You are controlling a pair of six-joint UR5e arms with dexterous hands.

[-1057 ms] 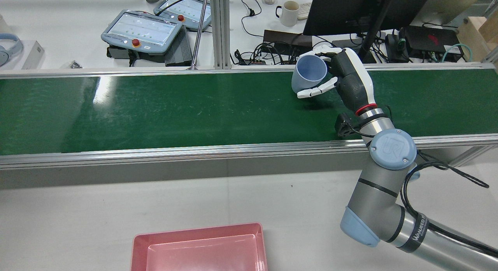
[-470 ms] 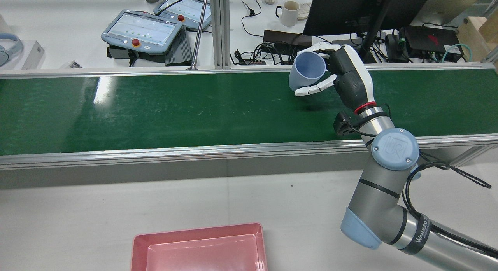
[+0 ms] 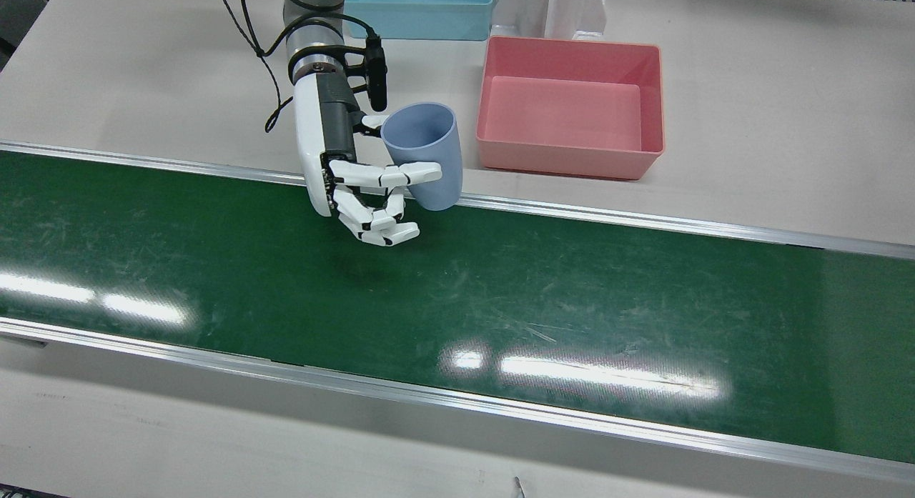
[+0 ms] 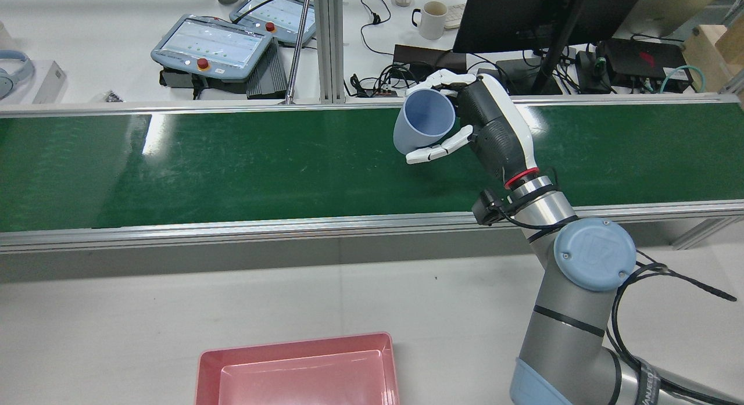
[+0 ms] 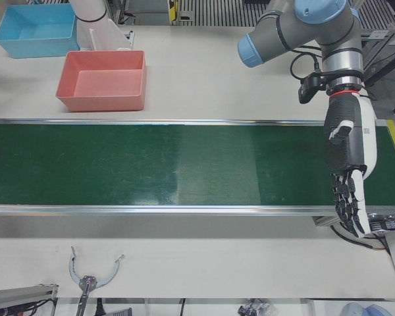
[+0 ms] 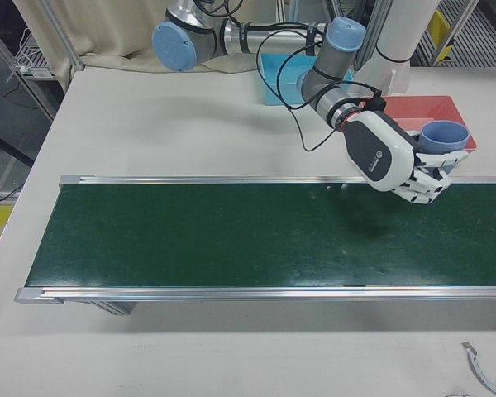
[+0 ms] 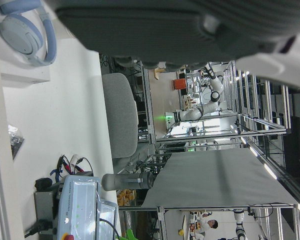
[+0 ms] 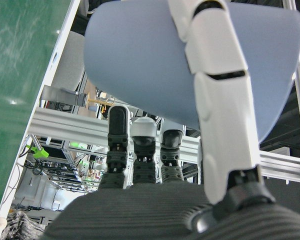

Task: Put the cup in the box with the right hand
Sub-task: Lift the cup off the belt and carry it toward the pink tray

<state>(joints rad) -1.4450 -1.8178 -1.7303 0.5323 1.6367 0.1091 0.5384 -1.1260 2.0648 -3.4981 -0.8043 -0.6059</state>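
Green conveyor belt [image 3: 500, 305] spans tabletop [image 3: 107, 76] left to right. Pink box [image 3: 568, 105] on tabletop beside belt's robot-side edge, blue bin [image 3: 418, 8] farther back. Right robot hand [image 3: 357, 183] fingers wrapped round light-blue cup [image 3: 422, 151], cup lifted above belt edge, tilted, left of box in front view. Left robot hand [image 5: 349, 171] over belt's end, fingers extended, empty.

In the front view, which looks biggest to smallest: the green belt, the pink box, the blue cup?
1. Green belt, by far.
2. Pink box.
3. Blue cup, smallest, though the right robot hand holds it up nearer the camera, so it looks larger than it is.
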